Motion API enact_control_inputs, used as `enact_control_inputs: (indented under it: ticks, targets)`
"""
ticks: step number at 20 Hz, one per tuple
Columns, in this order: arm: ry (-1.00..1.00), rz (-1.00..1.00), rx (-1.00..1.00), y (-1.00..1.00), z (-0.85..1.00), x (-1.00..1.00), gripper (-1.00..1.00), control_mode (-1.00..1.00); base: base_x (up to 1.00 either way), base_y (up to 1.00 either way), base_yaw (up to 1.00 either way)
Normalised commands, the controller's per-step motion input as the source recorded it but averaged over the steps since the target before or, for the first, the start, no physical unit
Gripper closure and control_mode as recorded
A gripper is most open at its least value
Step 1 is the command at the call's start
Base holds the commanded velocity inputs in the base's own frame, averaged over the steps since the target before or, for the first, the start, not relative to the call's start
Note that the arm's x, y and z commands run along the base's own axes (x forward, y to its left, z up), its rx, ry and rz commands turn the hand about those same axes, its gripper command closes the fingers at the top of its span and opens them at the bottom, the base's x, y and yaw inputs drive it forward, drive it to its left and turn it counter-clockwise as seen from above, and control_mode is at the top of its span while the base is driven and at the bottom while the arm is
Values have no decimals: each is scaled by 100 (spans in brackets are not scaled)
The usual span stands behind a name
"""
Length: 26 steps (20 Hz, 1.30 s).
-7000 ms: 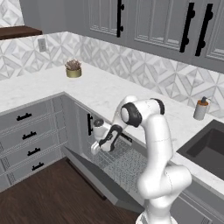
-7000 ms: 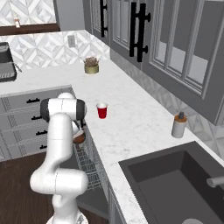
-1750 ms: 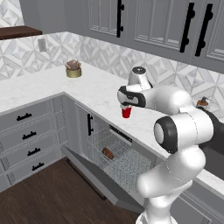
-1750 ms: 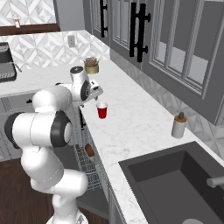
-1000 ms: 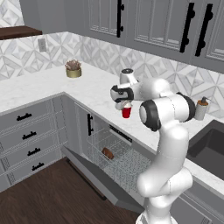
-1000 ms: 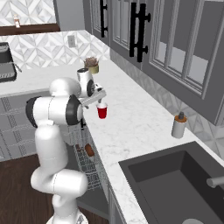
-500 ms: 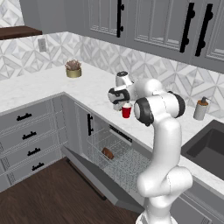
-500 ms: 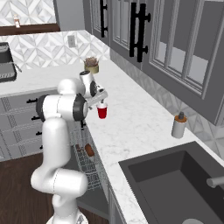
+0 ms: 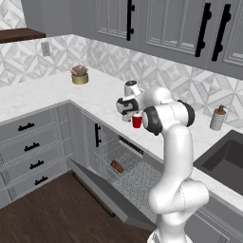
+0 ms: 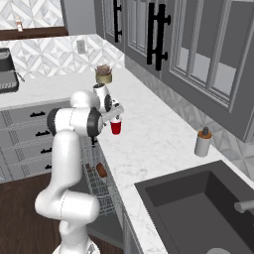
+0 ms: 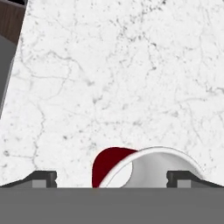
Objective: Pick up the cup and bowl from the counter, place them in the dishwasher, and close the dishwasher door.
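Hovering: my gripper (image 11: 111,178) over the counter (image 11: 131,78) — jaws spread wide, gripping nothing.
Cup: the cup (image 9: 136,121) upright on the marble, below my fingertips (image 11: 43,178).
Bowl: the bowl (image 9: 116,166) in the dishwasher (image 9: 121,163) rack.
Door: the dishwasher door (image 9: 102,197) — dropped open.
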Motion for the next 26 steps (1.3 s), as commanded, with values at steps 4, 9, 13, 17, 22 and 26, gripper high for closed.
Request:
enact_control_inputs:
  ticks: [4, 9, 13, 17, 22, 26]
  targets:
    - [0, 0, 0, -5, -10, -26, -100, -100, 0, 0, 0]
    - [0, 0, 0, 0, -13, -13, 100, -100, 0, 0, 0]
    - [0, 0, 0, 0, -5, -2, 100, -100, 0, 0, 0]
    - [-6, 0, 0, 0, 0, -39, 100, -100, 0, 0, 0]
    - [-12, 0, 1, 0, 2, -97, 100, -100, 0, 0, 0]
    - [-7, 0, 6, 3, 3, -100, 100, -100, 0, 0, 0]
